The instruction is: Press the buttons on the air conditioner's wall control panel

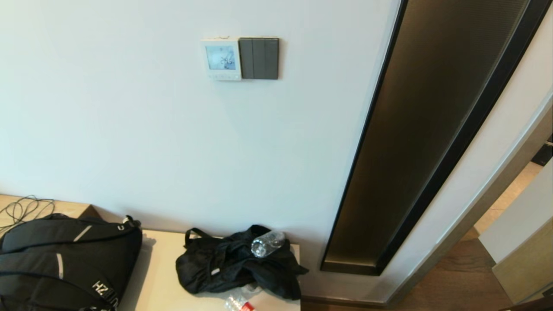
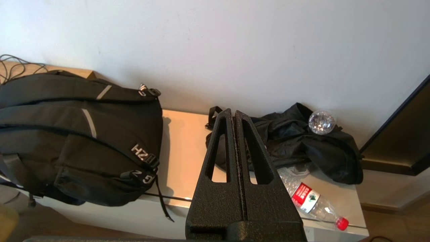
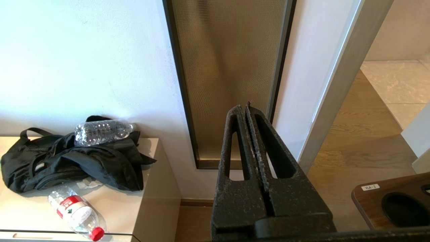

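A black backpack (image 1: 65, 259) lies on the pale cabinet (image 1: 160, 276); a crumpled black bag (image 1: 233, 268) carries 1 clear bottle (image 1: 267, 244); a red-capped bottle (image 2: 310, 198) lies beside it.

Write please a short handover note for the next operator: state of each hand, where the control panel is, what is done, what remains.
Left hand: shut, empty, low over the cabinet beside the backpack.
Right hand: shut, empty, low, facing the bronze wall strip.
Control panel: on the wall, screen lit, touching the dark grey switch plate; its buttons run along the bottom edge.
Done: no hand is near the panel.
Left: raise a hand and press the buttons.
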